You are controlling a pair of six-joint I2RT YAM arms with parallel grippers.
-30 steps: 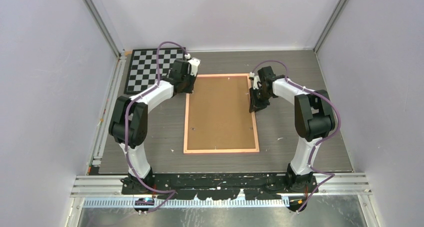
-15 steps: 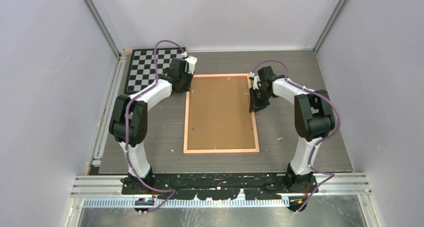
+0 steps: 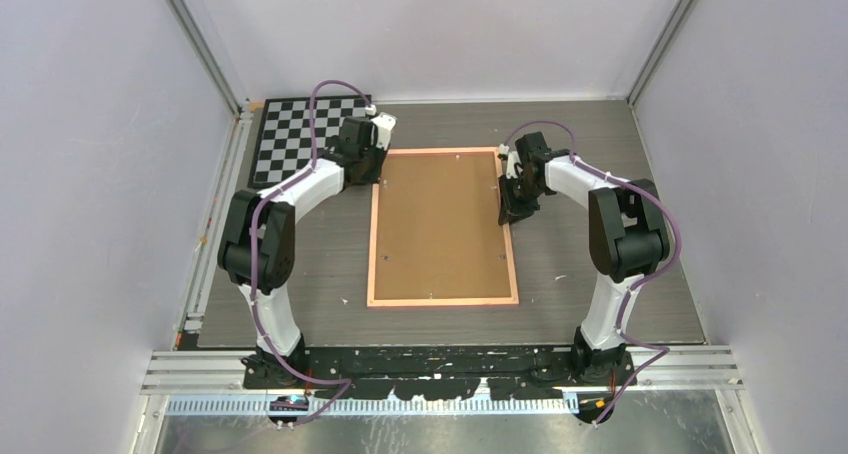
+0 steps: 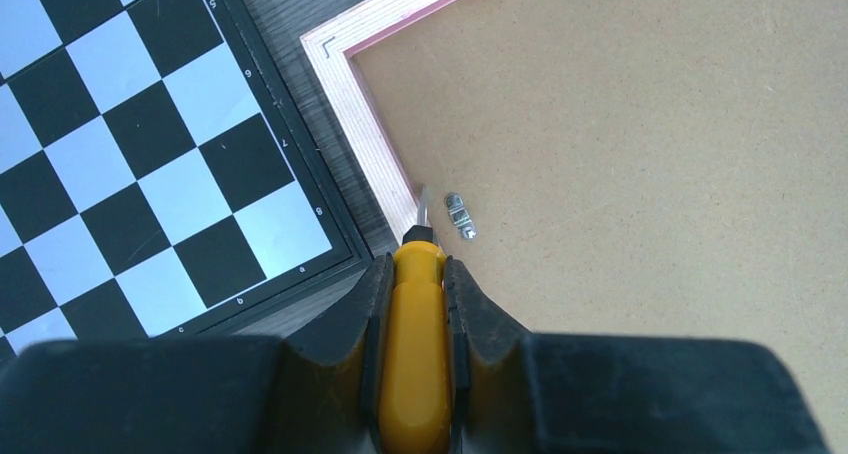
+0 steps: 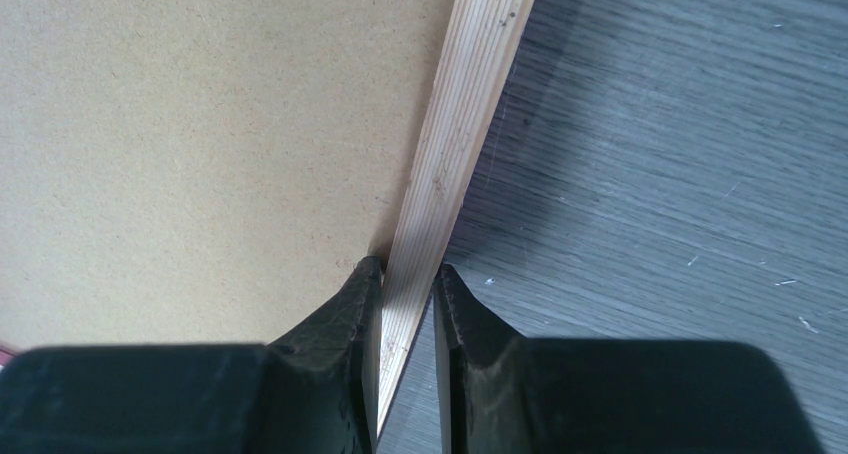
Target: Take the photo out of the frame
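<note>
The frame lies face down in the middle of the table, its brown fibreboard back up inside a thin pink border. The photo is hidden under the back. My left gripper is at the frame's far left corner. In the left wrist view it is shut on a yellow-handled screwdriver. The blade tip rests at the frame's left rail, just beside a small metal clip. My right gripper is at the right edge, its jaws closed on the wooden rail.
A black-and-white chessboard lies at the far left, close beside the frame's corner, and also shows in the left wrist view. Grey wood-grain table surrounds the frame. Pale walls with metal posts enclose the table.
My left gripper with the screwdriver has shifted slightly toward the frame's far left corner. The right arm and the frame have not moved.
</note>
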